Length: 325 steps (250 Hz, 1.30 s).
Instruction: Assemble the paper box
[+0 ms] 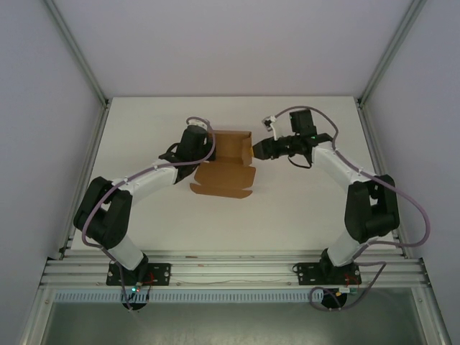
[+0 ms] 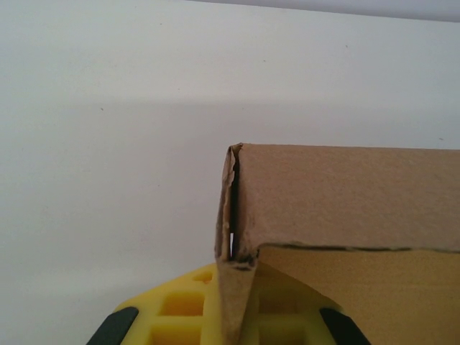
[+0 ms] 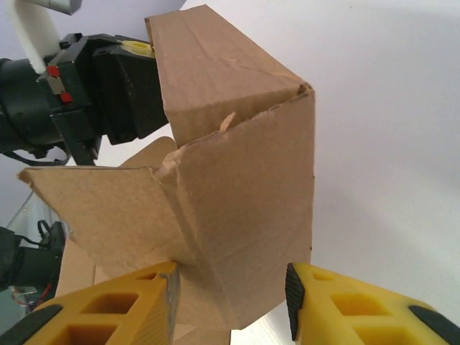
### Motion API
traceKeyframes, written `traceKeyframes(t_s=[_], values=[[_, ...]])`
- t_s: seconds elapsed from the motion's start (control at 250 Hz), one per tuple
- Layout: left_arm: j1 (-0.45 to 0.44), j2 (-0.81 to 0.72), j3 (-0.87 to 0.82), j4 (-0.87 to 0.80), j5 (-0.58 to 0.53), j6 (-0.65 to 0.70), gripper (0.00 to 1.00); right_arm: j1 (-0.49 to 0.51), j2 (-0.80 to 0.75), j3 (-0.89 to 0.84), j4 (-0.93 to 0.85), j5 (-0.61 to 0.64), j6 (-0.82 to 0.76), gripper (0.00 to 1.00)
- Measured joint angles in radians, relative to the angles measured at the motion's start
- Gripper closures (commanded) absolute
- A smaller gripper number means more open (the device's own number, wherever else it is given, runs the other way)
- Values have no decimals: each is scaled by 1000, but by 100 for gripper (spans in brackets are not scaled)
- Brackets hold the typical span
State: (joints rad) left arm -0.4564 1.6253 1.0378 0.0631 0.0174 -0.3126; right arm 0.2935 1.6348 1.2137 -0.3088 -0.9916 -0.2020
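I logged the white table [image 1: 302,208] with the paper box [image 1: 226,169] at its centre, partly folded, walls raised. The left gripper [image 2: 233,316] appeared clamped on a corner flap. The right gripper [image 3: 230,302] stood spread, straddling another box corner.

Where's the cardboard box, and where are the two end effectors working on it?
paper box [image 1: 224,178], top view, the flat near panel.
left end effector [image 2: 236,291], left wrist view, between its yellow fingertips, on the pinched flap.
right end effector [image 3: 230,284], right wrist view, between its yellow fingertips, astride the box's corner.
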Motion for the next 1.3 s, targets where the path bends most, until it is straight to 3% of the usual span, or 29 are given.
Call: traceKeyframes(t_s=[0.372, 0.448, 0.592, 0.648, 0.843, 1.063, 1.203, 1.299], values=[[0, 0, 10, -29, -51, -3, 100, 111, 59, 29, 100, 306, 205, 54], [0, 0, 10, -34, -53, -3, 100, 132, 78, 34, 113, 385, 240, 63], [0, 0, 11, -45, -57, -3, 100, 161, 114, 60, 118, 565, 298, 95], [-2, 0, 16, -49, -56, -3, 100, 171, 122, 65, 115, 637, 310, 100], [-22, 3, 40, -53, -55, -19, 100, 225, 162, 159, 31, 913, 352, 100], [-28, 61, 107, -83, -55, -73, 100, 310, 316, 377, -179, 1275, 417, 100], [-37, 87, 121, -100, -44, -103, 100, 337, 396, 462, -285, 1405, 458, 100], [-37, 100, 127, -107, -30, -112, 100, 341, 393, 430, -256, 1410, 450, 99]])
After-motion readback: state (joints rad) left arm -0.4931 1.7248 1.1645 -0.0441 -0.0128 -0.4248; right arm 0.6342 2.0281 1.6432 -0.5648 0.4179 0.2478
